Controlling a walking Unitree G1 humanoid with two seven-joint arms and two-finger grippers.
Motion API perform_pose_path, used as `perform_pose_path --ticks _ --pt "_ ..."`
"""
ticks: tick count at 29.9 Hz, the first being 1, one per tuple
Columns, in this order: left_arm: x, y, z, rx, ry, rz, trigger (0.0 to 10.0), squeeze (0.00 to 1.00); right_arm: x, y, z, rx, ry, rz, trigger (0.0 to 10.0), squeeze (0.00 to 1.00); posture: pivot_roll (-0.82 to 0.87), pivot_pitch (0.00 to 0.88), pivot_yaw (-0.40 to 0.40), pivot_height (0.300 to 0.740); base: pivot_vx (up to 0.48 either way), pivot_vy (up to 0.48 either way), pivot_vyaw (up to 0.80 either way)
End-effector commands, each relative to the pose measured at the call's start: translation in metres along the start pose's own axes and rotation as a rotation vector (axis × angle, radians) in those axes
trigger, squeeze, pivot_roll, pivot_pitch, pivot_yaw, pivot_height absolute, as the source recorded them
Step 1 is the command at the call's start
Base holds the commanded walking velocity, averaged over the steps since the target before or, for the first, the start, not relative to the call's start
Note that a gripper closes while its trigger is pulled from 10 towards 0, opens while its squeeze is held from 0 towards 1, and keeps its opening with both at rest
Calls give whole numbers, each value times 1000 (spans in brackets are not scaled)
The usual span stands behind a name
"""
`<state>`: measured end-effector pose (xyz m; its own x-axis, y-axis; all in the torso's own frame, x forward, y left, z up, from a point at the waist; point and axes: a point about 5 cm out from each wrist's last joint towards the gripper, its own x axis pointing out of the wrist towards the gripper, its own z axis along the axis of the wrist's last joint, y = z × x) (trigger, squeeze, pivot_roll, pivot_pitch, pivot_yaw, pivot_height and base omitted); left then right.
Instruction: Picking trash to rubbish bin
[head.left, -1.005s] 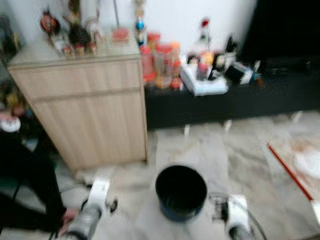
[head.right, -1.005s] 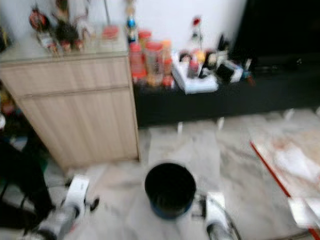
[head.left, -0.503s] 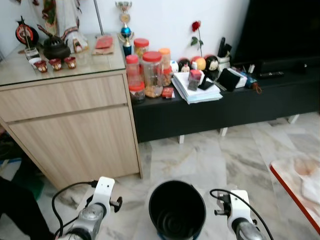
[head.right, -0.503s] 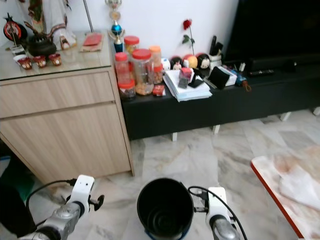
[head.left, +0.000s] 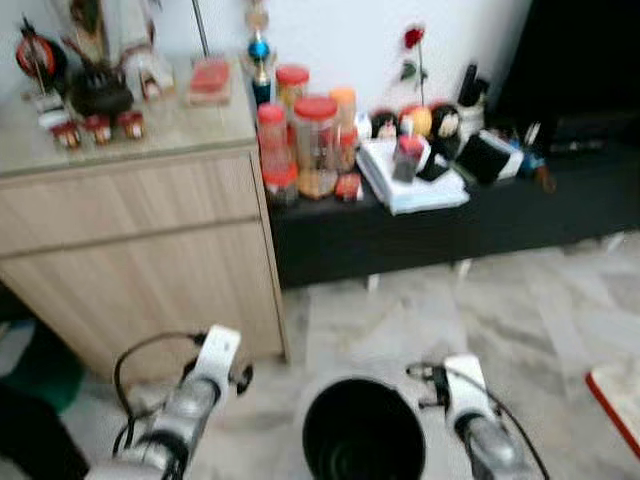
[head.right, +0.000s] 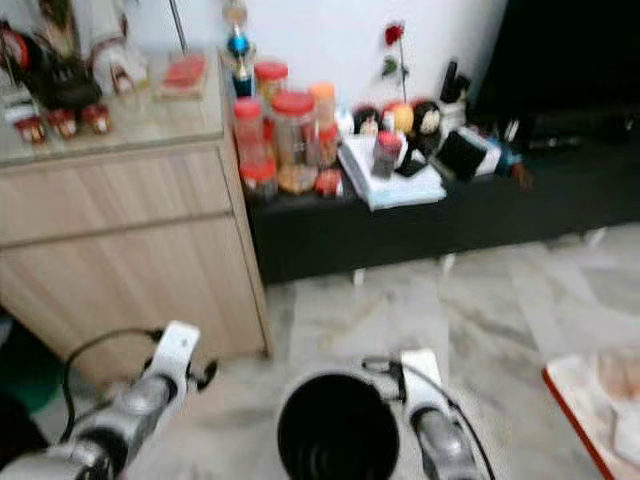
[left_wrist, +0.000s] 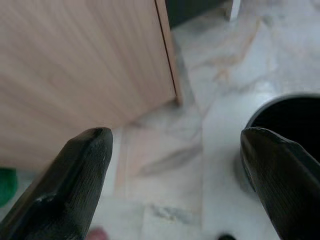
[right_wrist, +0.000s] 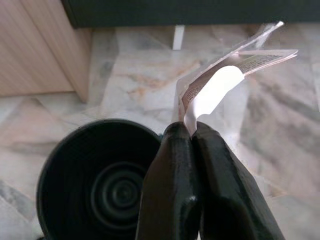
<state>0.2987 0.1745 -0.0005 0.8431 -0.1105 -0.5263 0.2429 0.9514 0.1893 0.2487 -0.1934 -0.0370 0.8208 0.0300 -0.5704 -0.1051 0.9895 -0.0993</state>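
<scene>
Right wrist: hand (right_wrist: 192, 131) pinching crinkly wrapper (right_wrist: 227, 75).

A lived-in home, a sitting room by the look of it: marble-tiled floor (head.left: 520, 300), a pale wooden cabinet (head.left: 140, 250) topped with a teapot (head.left: 98, 95) and small cups, and a low black TV bench (head.left: 450, 220) crowded with snack jars (head.left: 315, 145), papers and figurines.

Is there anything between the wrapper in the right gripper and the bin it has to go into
Nothing visible. The right gripper pinches the paper wrapper beside the black bin, whose mouth is open and unlidded, with only marble floor around it.
</scene>
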Motion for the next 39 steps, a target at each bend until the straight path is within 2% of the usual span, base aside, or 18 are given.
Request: perform_pose_path --ticks 1,2,6,8,9,11,15,18,22,28,39 --pt "3 -3 12 13 -29 -30 10000 0 4 11 8 -25 -13 46 10000 0 96 3 13 740 0 0 0" --pt "6 -12 21 22 -52 -85 10000 0 5 13 11 -45 -10 62 10000 0 93 6 12 740 0 0 0" --pt "8 -26 30 76 -77 -175 10000 0 7 13 11 -72 31 66 10000 0 93 8 11 740 0 0 0" --pt "10 -37 38 81 -102 -243 10000 0 8 16 14 -68 37 93 10000 0 93 8 11 740 0 0 0" --pt "10 -37 38 81 -102 -243 10000 0 8 16 14 -68 37 93 10000 0 93 8 11 740 0 0 0" --pt "11 -52 44 90 -112 -319 10000 0 11 22 22 -71 21 141 10000 0 89 13 8 740 0 0 0" --pt "10 -62 42 79 -100 -374 10000 0 13 26 27 -86 17 145 10000 0 85 16 6 740 0 0 0" --pt "7 -72 37 55 -84 -470 10000 0 15 32 30 -78 20 165 10000 0 85 23 3 740 0 0 0" --pt "6 -76 36 39 -81 -514 10000 0 15 36 27 -114 68 194 10000 0 88 26 1 740 0 0 0" --pt "3 -83 29 15 -49 -585 10000 0 16 39 29 -125 72 191 10000 0 89 34 -3 740 0 0 0" --pt "1 -86 24 4 -26 -621 10000 0 14 44 21 -138 113 191 10000 0 94 38 -5 740 0 0 0"
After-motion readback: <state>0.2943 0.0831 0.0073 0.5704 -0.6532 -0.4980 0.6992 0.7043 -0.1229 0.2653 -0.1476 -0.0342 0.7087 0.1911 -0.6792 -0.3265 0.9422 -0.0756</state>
